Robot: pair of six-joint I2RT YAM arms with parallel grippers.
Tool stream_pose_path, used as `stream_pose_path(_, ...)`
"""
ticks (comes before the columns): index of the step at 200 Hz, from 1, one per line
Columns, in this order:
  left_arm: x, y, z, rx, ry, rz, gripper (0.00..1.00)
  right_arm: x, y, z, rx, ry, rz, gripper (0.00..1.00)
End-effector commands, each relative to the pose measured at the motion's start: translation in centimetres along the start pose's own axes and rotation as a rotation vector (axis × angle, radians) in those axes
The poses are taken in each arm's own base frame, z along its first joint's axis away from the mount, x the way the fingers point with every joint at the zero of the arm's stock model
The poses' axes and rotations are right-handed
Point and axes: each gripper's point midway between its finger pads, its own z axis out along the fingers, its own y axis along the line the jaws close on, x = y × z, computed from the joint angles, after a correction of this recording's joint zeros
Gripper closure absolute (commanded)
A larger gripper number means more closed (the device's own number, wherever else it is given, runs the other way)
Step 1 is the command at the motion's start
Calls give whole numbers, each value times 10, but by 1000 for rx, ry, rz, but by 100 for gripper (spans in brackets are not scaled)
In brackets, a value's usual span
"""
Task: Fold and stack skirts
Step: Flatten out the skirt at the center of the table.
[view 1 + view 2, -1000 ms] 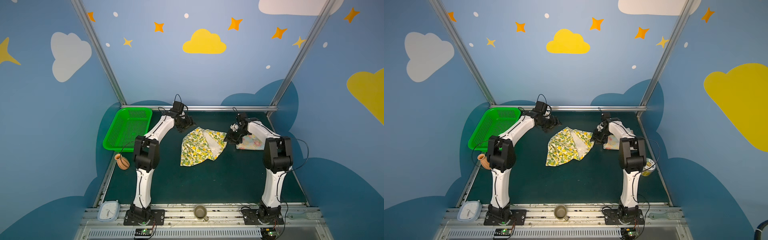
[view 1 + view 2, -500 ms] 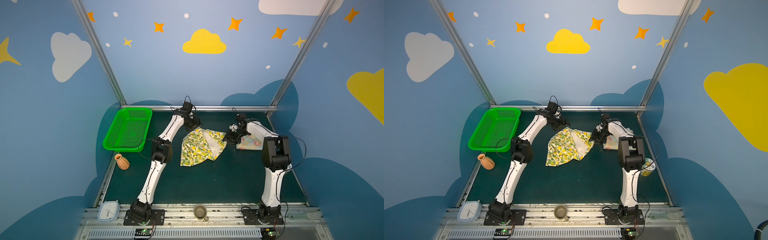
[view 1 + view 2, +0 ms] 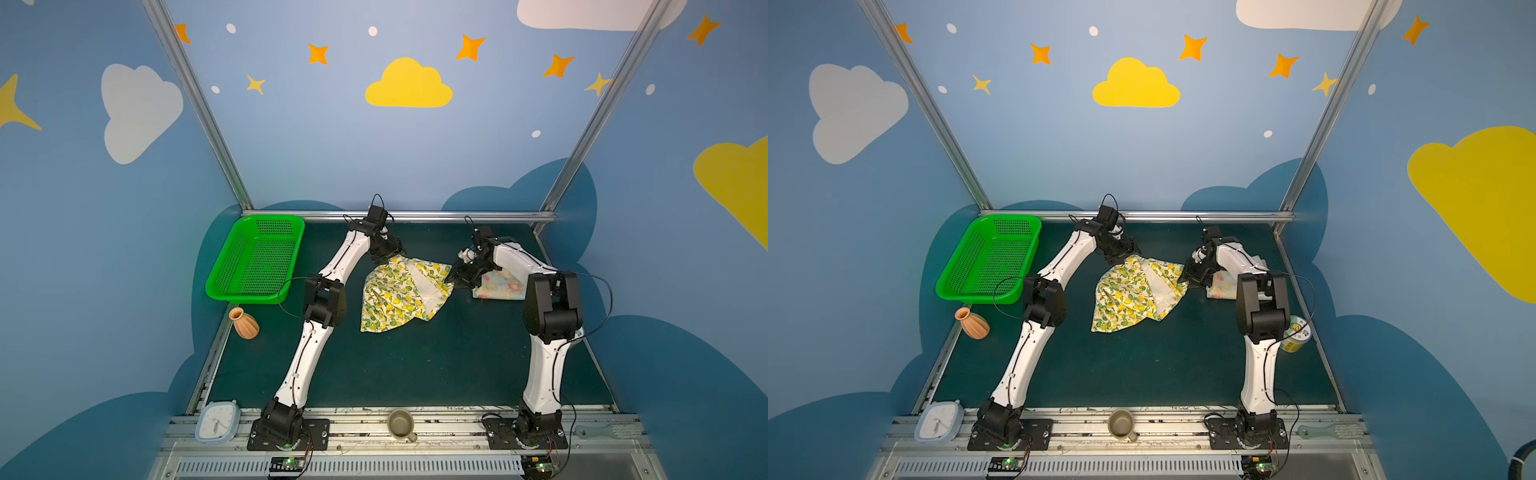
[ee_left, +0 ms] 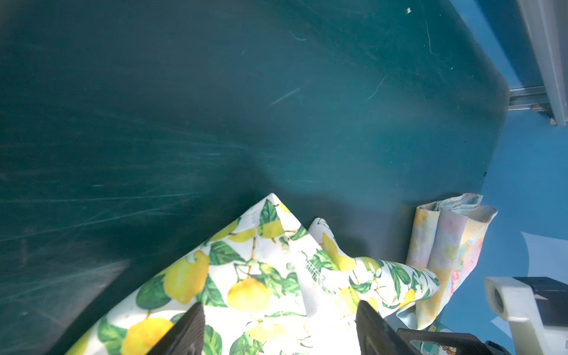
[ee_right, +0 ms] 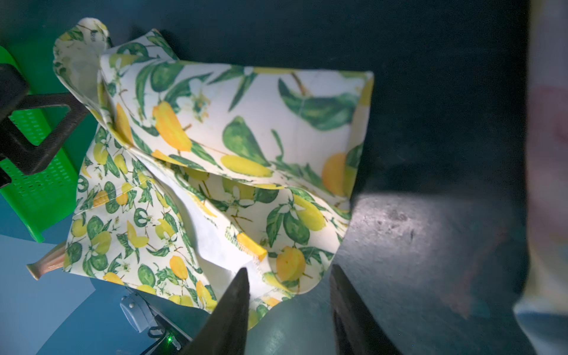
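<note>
The cream lemon-print skirt (image 3: 399, 297) (image 3: 1131, 299) lies spread and partly folded over mid-table. My left gripper (image 3: 392, 255) (image 3: 1126, 257) is at its far left corner. In the left wrist view this gripper (image 4: 279, 307) is open wide, with lemon cloth (image 4: 246, 276) between the fingers. My right gripper (image 3: 451, 280) (image 3: 1183, 280) sits at the skirt's right edge. The right wrist view shows it (image 5: 289, 273) open, the cloth's edge (image 5: 289, 264) reaching in between the fingertips. The pale floral skirt (image 3: 500, 284) (image 3: 1223, 286) (image 4: 445, 242) lies folded behind the right arm.
A green mesh basket (image 3: 257, 257) stands at the back left, with an orange vase (image 3: 245, 324) in front of it. On the front rail sit a small clock (image 3: 218, 419) and a cup (image 3: 401, 424). A printed can (image 3: 1293, 334) stands by the right arm.
My left arm has swung right and come down onto the lemon skirt's far corner. The right gripper has stayed at the skirt's right edge, its jaws a little narrower.
</note>
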Motion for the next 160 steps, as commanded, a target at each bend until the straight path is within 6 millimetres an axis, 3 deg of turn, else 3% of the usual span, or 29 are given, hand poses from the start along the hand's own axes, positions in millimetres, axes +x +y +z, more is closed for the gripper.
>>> stream_pose_path(1,4,16,19,-50,9,15,24,6,2,-4,-11,3,5,57)
stream_pose_path(52,8,29,26,-161,-18,58,35,9,2,-8,-15,-5,6,58)
stream_pose_path(80,8,34,28,-211,-37,78,47,11,4,-9,-22,-4,4,58)
stream_pose_path(113,7,41,23,-260,-49,85,72,12,3,-9,-21,-6,1,59)
stream_pose_path(131,5,41,16,-274,-61,82,95,11,2,-9,-9,-13,-2,62)
stream_pose_path(160,1,33,-4,-276,-100,93,96,12,4,-4,25,-16,-33,63)
